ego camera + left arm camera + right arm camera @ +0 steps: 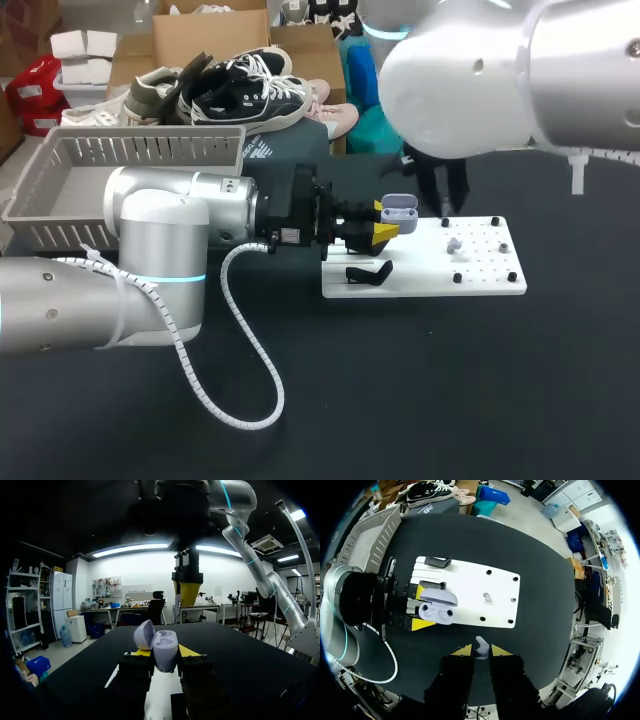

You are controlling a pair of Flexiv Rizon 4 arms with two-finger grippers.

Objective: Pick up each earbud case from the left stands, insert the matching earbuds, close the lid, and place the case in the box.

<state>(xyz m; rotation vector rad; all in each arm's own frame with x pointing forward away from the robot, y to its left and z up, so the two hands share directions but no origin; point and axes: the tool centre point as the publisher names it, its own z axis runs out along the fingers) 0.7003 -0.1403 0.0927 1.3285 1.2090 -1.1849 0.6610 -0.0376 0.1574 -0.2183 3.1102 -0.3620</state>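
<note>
The left gripper (160, 654) is clamped on the open lavender earbud case (159, 649), its lid tipped back, held over one end of the white board (480, 275). Its own wrist view shows the right gripper (187, 592) hanging ahead of and above the case. The right wrist view reveals the small pale earbud (481, 646) pinched between those fingers. A second earbud (487, 597) lies on the board.

You have a pale lavender plastic earbud case (400, 211), a small whitish earbud (481, 646), a flat white board (420, 280) dotted with black pegs (457, 277), and a black tabletop (420, 380).
</note>
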